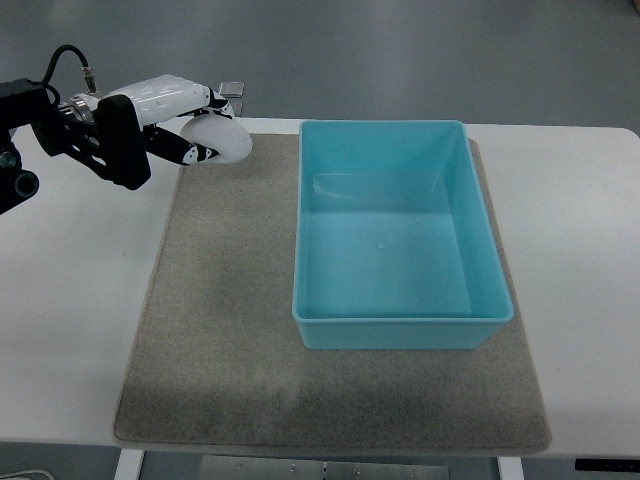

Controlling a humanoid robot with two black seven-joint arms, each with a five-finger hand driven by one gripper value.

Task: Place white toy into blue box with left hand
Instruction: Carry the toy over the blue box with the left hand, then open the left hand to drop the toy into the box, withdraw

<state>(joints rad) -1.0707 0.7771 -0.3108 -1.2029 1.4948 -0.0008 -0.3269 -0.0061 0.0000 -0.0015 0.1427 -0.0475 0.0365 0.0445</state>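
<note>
Nearest the camera, the grey felt mat (220, 330) covers the middle of the white table (70, 320), its near edge running along six o'clock. On the mat's right half, from about the centre towards two o'clock, sits the blue box (400, 330), open side up, with nothing visible inside it. Farther back, at about ten o'clock, the left hand (175, 120) reaches in from the left edge above the mat's far left corner. Its fingers (190, 150) are curled around the white toy (225, 138), a rounded pale object held well apart from the box's far left corner.
</note>
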